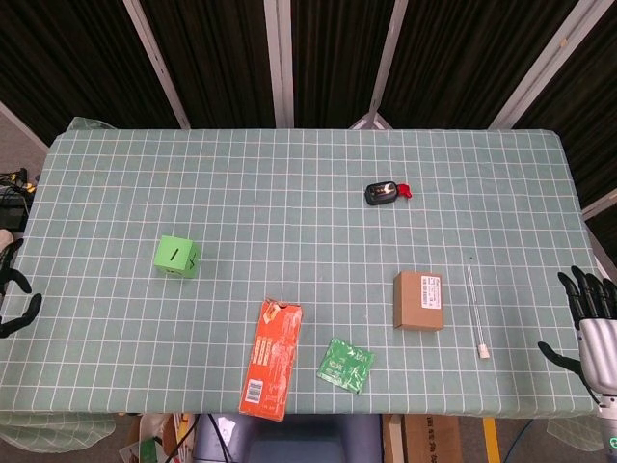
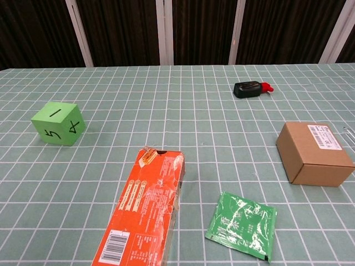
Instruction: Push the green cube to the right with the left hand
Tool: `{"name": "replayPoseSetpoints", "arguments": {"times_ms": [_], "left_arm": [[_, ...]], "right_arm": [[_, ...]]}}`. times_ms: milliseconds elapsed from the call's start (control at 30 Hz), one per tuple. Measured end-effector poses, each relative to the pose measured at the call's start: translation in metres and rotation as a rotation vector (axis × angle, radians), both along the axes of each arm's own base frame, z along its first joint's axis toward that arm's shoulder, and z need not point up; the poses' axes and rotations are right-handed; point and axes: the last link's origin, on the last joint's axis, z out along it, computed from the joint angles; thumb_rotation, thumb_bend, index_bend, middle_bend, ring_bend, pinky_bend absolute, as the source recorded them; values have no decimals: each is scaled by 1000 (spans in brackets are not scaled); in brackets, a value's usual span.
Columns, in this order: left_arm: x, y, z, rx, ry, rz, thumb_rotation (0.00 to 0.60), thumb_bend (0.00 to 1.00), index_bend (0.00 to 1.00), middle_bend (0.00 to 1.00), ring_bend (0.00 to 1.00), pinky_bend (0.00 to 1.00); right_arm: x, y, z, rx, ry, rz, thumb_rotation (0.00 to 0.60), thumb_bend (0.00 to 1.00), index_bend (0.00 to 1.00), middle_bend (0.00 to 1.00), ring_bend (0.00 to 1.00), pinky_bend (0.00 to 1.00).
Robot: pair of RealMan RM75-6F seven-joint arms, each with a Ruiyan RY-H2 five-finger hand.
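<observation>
A green cube (image 1: 176, 257) with black numbers on its faces sits on the left part of the checked table; it also shows in the chest view as the green cube (image 2: 58, 123). Only part of my left hand (image 1: 13, 295) shows at the far left edge of the head view, well to the left of the cube, with its fingers apart and nothing in them. My right hand (image 1: 593, 321) hangs at the table's right edge with its fingers spread and empty. Neither hand appears in the chest view.
An orange carton (image 1: 271, 357) lies near the front edge, a green sachet (image 1: 346, 364) beside it. A brown cardboard box (image 1: 418, 300) and a thin white stick (image 1: 475, 309) lie to the right. A black and red object (image 1: 387, 192) sits further back.
</observation>
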Motion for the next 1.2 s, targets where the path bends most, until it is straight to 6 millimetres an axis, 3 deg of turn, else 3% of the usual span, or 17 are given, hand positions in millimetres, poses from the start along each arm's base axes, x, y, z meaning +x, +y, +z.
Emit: {"name": "replayPoseSetpoints", "arguments": {"times_ms": [100,267,533,967,1200], "left_arm": [[1,18,5,-113,6,79,600,617,103,668,460,603],[10,46,7,-287,-22,230,600,812,113,745,543,669],[44,89,-1,-400,-96,308,600,852,140,775,571,671],[56,119,-77,-536,-108,372,600,852,143,786,576,671],[57,118,-95,-559,-88,378,600,850,143,785,576,671]], "right_arm": [[0,0,-2,8,3,-2,600,44,70,0,0,0],[0,0,-6,29,19,-9,600,45,70,0,0,0],[0,-3,-14,62,37,-27,600,45,70,0,0,0],[-2,-5,-15,55,45,-44,600,45,70,0,0,0],[-2,-6,-17,60,50,-44,600,45,69,0,0,0]]}}
